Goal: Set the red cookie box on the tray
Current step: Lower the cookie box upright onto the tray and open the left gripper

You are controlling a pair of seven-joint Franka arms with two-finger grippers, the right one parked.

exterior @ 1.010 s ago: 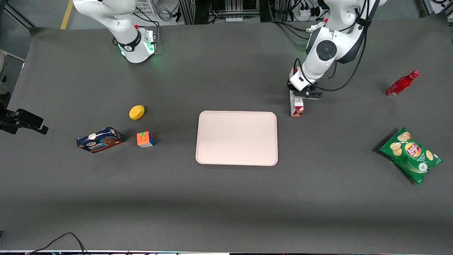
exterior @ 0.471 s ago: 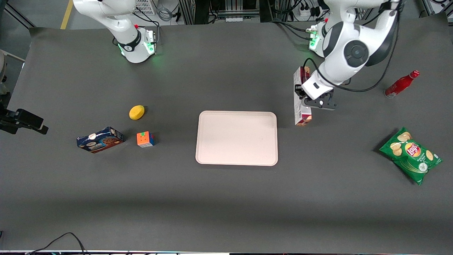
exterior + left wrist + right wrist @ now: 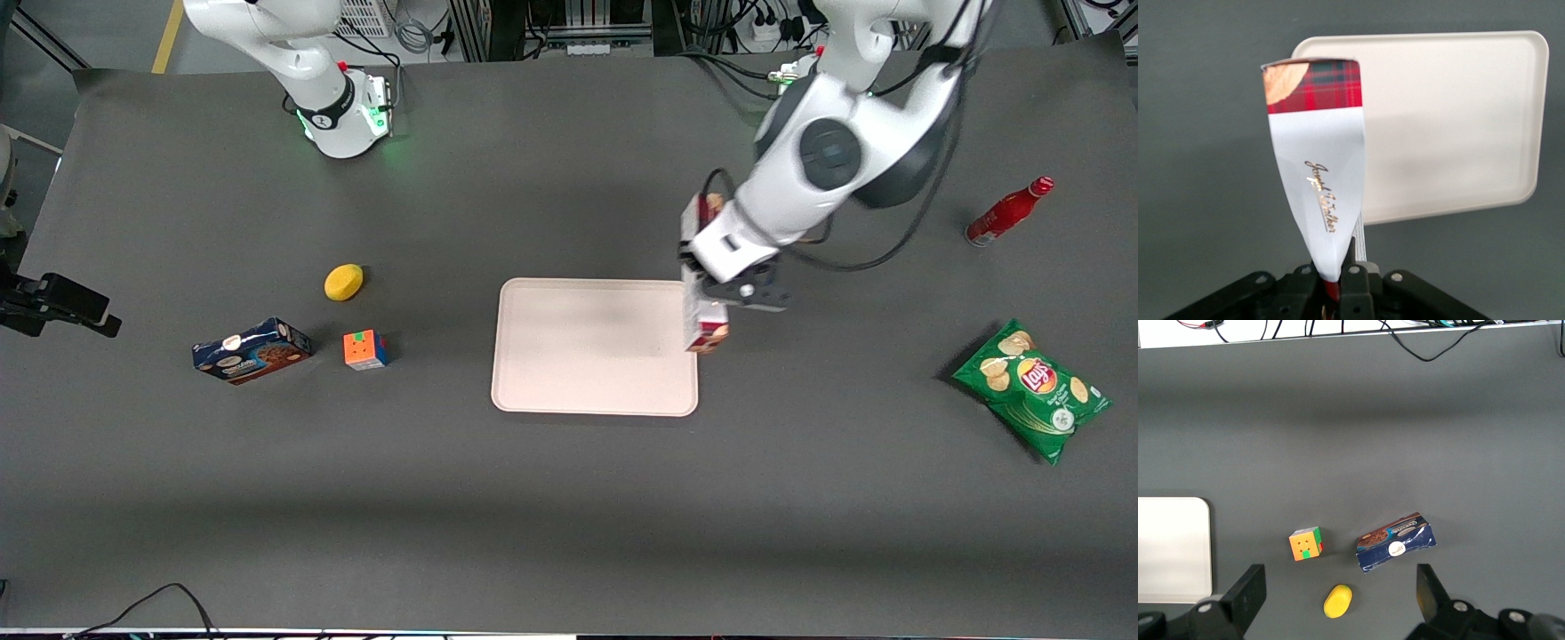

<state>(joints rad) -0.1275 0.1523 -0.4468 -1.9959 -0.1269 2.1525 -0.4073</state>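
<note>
A dark-blue cookie box (image 3: 252, 350), a multicoloured cube (image 3: 365, 349) and a rounded yellow object (image 3: 343, 282) are seen toward the parked arm's end of the table, then the flat, round-cornered tray (image 3: 569, 373). The red cookie box (image 3: 703, 322), plaid with a white patch scripted in gold, is clamped by the gripper (image 3: 722, 295) and held above the tray's edge nearest the working arm. Toward the working arm's end lie a green Lay's bag (image 3: 1031, 389) and a red bottle (image 3: 1007, 212).

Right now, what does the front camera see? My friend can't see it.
The gripper holds the red cookie box in the air over the tray's edge. On the table sit a blue cookie box, puzzle cube, lemon, red bottle and chips bag.
</note>
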